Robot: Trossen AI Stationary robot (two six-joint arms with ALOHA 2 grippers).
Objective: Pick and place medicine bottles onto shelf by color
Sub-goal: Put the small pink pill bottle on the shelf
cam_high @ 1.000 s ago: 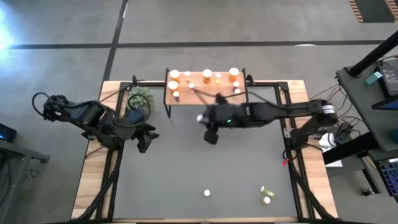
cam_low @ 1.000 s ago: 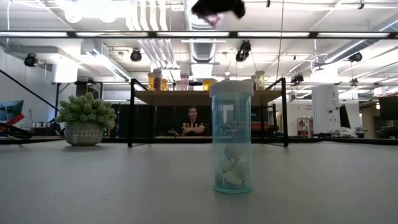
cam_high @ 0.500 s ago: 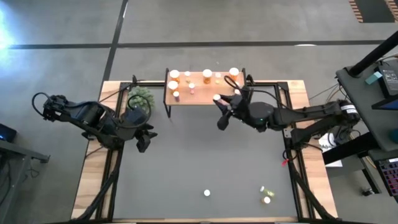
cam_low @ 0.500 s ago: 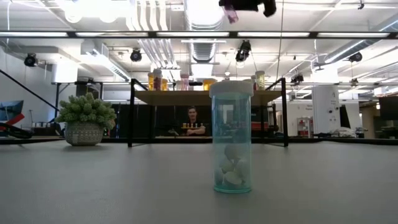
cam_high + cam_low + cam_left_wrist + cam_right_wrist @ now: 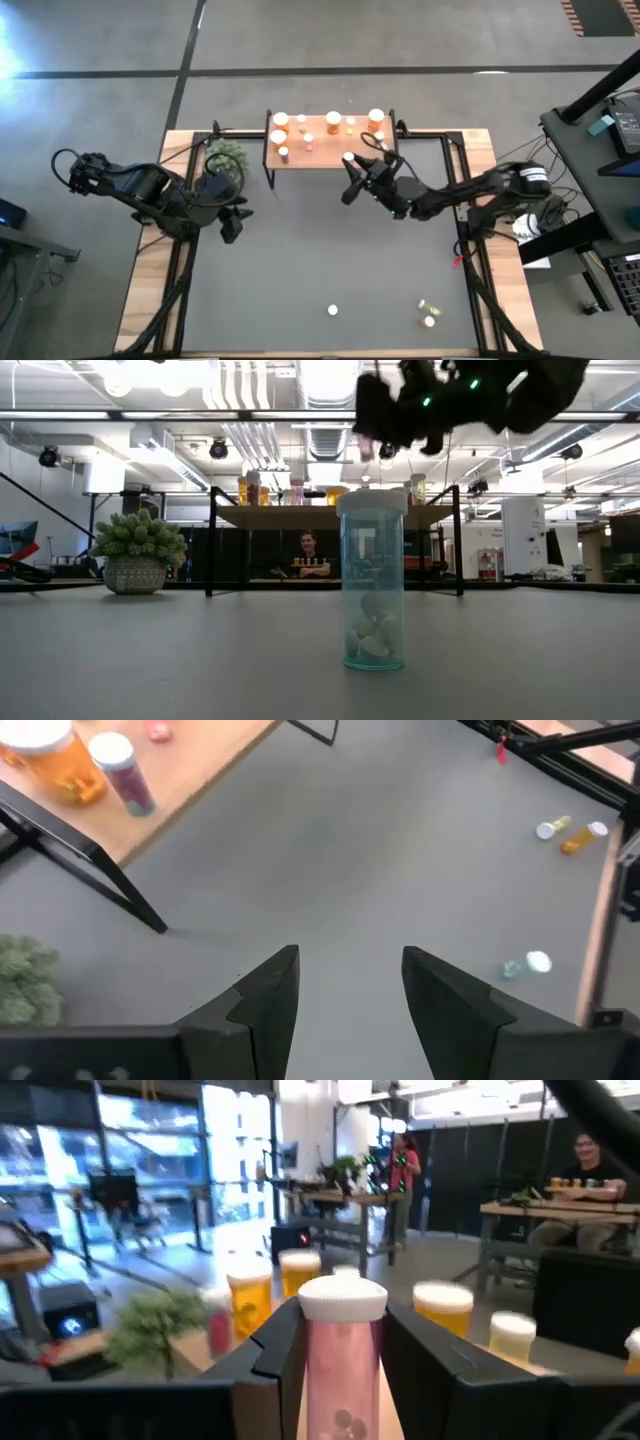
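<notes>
A green spiky plant (image 5: 226, 158) in a patterned pot (image 5: 135, 574) stands at the far left of the dark grey mat (image 5: 320, 260), just beside the shelf's left legs. The mat lies inside a light-wood table edge (image 5: 150, 270) crossed by black rails (image 5: 180, 275). Beyond the table a person (image 5: 311, 552) sits at a desk. A small red object (image 5: 459, 260) lies at the mat's right edge. A grey side desk (image 5: 590, 130) stands at the right.
</notes>
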